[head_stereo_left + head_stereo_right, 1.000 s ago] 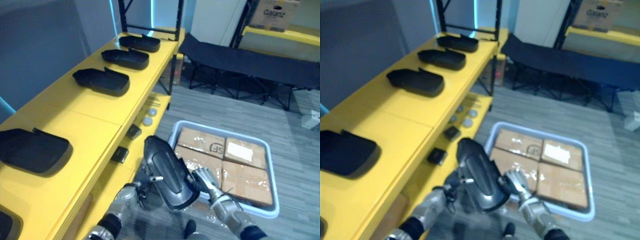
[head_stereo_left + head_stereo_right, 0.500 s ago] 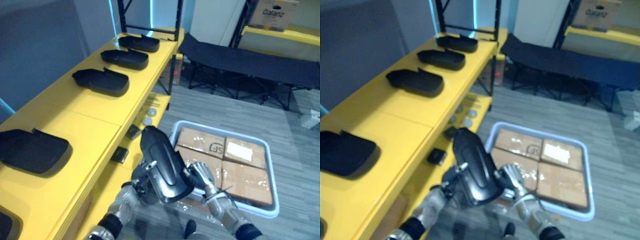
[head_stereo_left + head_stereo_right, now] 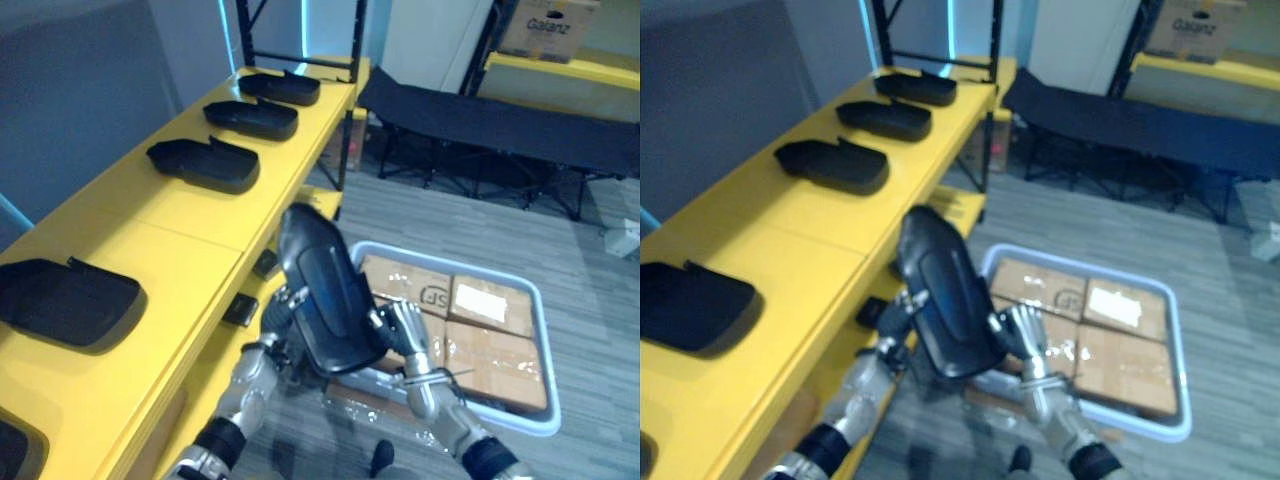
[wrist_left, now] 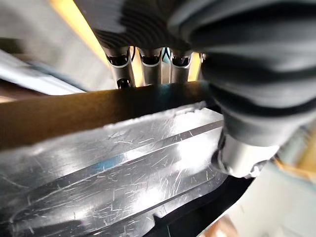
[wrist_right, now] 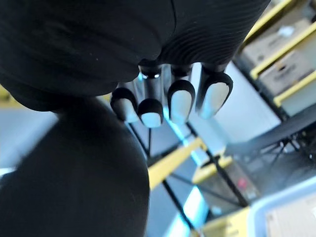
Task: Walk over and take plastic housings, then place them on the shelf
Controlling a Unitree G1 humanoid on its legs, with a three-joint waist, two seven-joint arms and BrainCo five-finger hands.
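Yellow shelf (image 3: pixel 190 225) on your robot's left carries a row of black housings (image 3: pixel 205 163). One more housing (image 3: pixel 325 295) is held tilted in the air just beside the shelf's edge. The left hand (image 3: pixel 283 310) is clamped on its rim, and the right hand (image 3: pixel 405 335) presses straight fingers against its other side.

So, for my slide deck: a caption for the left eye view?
Left hand and right hand hold a black plastic housing beside the yellow shelf, where other housings lie.
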